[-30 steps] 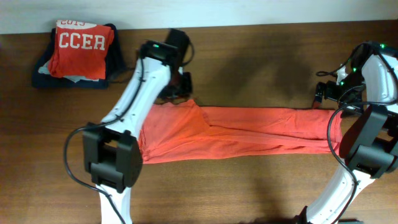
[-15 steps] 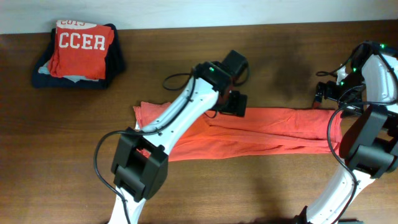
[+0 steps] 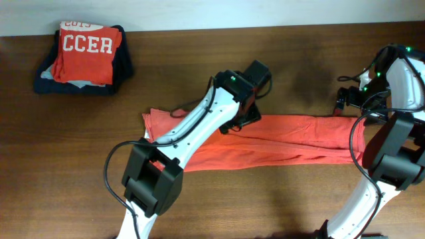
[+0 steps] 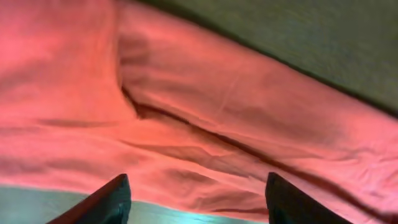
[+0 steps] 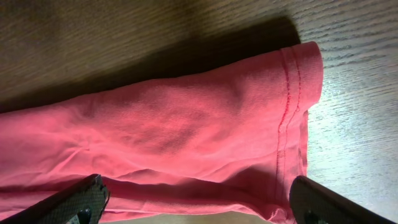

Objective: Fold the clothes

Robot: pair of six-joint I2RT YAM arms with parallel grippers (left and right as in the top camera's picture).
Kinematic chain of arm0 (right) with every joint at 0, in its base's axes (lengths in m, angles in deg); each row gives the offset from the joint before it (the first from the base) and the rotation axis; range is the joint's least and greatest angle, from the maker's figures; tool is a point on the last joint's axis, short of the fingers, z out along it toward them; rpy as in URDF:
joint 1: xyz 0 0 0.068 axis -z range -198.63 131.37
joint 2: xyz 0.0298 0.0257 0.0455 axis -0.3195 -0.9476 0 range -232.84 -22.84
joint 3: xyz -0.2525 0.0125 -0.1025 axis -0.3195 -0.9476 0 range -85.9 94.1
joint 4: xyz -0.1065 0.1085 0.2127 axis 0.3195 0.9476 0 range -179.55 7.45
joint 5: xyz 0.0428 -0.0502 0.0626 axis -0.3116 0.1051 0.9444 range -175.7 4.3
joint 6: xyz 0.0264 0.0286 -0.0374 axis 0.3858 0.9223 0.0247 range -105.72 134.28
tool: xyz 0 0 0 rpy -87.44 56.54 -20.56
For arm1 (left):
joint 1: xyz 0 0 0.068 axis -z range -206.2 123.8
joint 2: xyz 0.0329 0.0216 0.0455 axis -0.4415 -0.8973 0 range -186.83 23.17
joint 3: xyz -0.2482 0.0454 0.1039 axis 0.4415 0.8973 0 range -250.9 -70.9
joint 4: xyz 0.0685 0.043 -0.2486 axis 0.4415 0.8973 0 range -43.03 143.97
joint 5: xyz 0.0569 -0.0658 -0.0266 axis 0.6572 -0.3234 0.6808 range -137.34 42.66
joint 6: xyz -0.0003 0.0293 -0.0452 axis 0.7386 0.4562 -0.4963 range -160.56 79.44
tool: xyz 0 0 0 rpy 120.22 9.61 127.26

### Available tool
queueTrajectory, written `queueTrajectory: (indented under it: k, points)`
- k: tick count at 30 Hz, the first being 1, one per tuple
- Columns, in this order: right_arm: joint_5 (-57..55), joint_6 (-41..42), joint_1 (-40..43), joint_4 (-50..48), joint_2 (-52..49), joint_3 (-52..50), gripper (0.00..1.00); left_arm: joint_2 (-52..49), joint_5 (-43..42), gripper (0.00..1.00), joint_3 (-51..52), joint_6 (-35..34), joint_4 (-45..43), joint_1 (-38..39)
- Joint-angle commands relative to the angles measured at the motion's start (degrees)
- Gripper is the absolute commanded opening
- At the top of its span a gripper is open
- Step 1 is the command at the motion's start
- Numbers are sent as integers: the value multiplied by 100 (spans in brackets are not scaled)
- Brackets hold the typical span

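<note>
The clothes [image 3: 299,139], an orange-red T-shirt, lie folded into a long strip across the middle of the table. My left gripper [image 3: 239,123] hovers over the strip's back edge near its middle. In the left wrist view its fingers [image 4: 106,202] stand wide apart and open above wrinkled cloth [image 4: 186,93], with nothing between them. My right gripper [image 3: 344,105] is at the strip's right end. It is open too, with fingers [image 5: 74,205] spread on either side of the stitched hem [image 5: 289,112], and the cloth [image 5: 186,124] lies flat under it.
A folded red shirt lettered "CCER" [image 3: 85,56] lies on a dark navy folded garment [image 3: 46,83] at the back left corner. Bare wooden tabletop [image 3: 265,206] lies in front of the strip. The arm bases stand at the front left and front right.
My left arm swung right from the strip's left end to its middle and its jaws opened. The left end now lies flat and partly covered by my left arm. The right arm has not moved.
</note>
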Motion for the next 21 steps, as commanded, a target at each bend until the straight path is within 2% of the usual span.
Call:
queueTrajectory:
  k: [1,7,17,21]
  points:
    - [24,0,17,0,33,74,99,-337,146,67,-11,-907,48,48]
    - [24,0,17,0,33,74,99,-785,271,64,-11,-1818,678,46]
    - [24,0,17,0,33,74,99,-872,1156,63,-13,-2063,629,33]
    - [24,0,15,0,33,74,99,-898,1419,58,-13,-2079,629,33]
